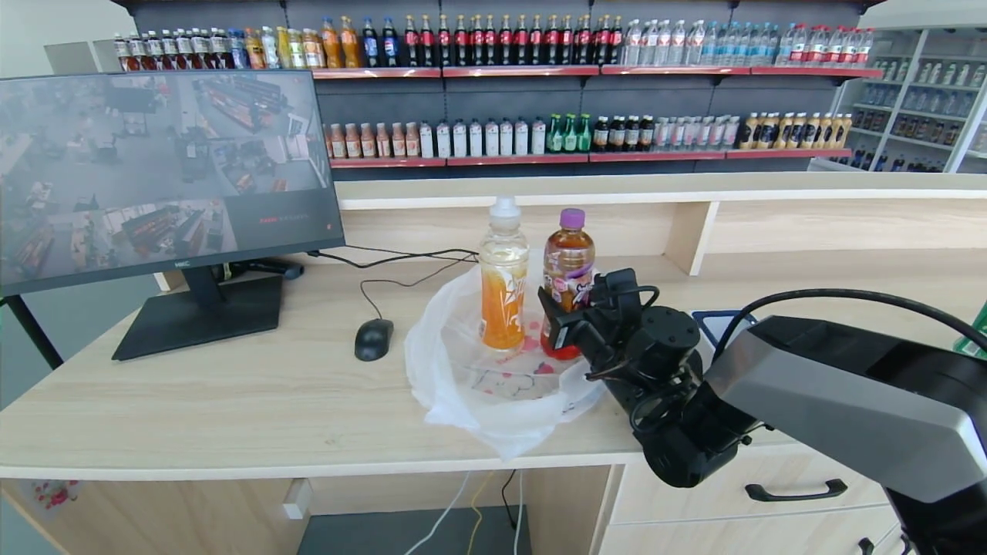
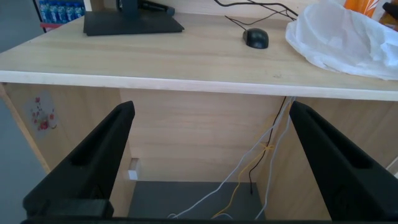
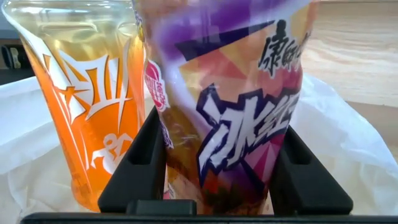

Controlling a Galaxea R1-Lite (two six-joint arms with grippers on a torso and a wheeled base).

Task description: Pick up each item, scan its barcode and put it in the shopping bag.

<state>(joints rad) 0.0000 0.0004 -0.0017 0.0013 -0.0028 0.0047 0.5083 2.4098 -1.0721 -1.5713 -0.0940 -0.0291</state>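
Light wood counter [image 1: 231,401], monitor [image 1: 154,169] and mouse [image 1: 374,339], dark wall shelves [image 1: 517,96] lined with drink bottles [image 1: 493,42]

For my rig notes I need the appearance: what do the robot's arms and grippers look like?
The left gripper and right gripper have matte black, wedge-shaped fingers. The right arm has a grey boxy shell and black joints; a black cable arches over it.

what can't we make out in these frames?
- Barcode on the purple-capped brown drink bottle: head view, right claw covers the lower label; right wrist view, cut off by the edges.
- Barcode on the white-capped orange drink bottle: head view, too small.
- Whether both stand inside or on the crumpled white plastic bag: folds hide its opening.
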